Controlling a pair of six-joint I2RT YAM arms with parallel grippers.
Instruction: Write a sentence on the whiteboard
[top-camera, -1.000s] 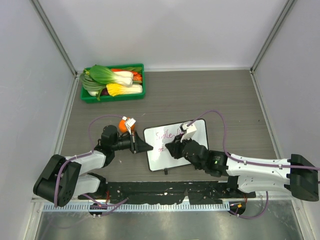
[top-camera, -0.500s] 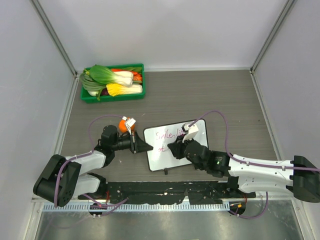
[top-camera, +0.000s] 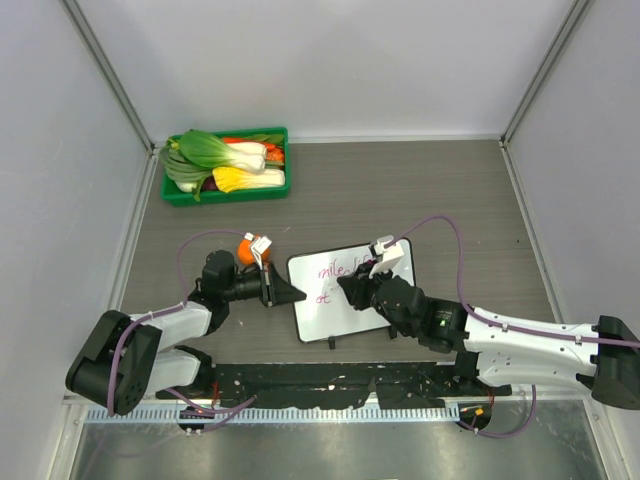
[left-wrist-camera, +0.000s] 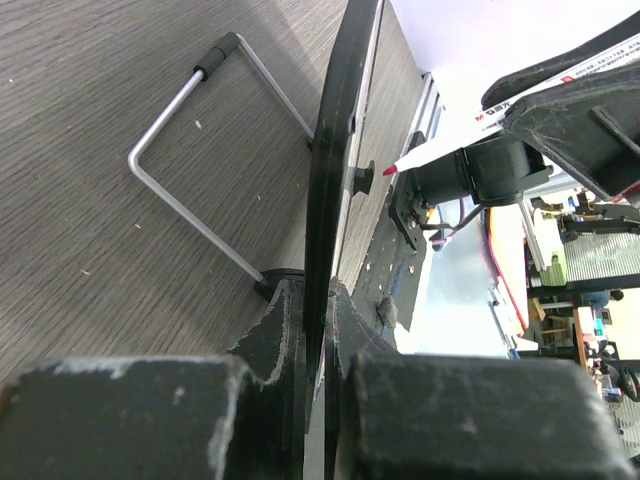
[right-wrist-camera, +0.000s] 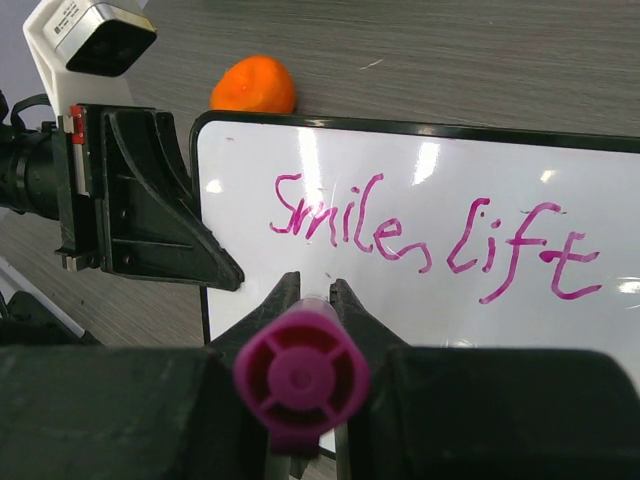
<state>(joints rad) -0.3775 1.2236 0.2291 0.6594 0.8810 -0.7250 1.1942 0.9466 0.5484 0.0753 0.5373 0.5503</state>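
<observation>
We judge line two is in hand. The whiteboard (top-camera: 322, 322) is centre-table toward 6 o'clock. Left gripper (top-camera: 296, 293) is clamped on its 9 o'clock edge, right gripper (top-camera: 350, 288) clamped on the marker (right-wrist-camera: 300, 375). The sentence (right-wrist-camera: 430, 235) reads "Smiles lift". Next we'd need light tip contact and strokes toward 3 o'clock.

The whiteboard (top-camera: 325, 315) is being borne near-centre by the desk (top-camera: 400, 190), the left gripper (top-camera: 295, 293) at its left edge, the right gripper (top-camera: 350, 290) with a marker (right-wrist-camera: 300, 375) over its face. A round fruit (top-camera: 244, 252) is being seen behind the left gripper; vegetables (top-camera: 225, 160) are being held in a tray (top-camera: 284, 160), far left.
</observation>
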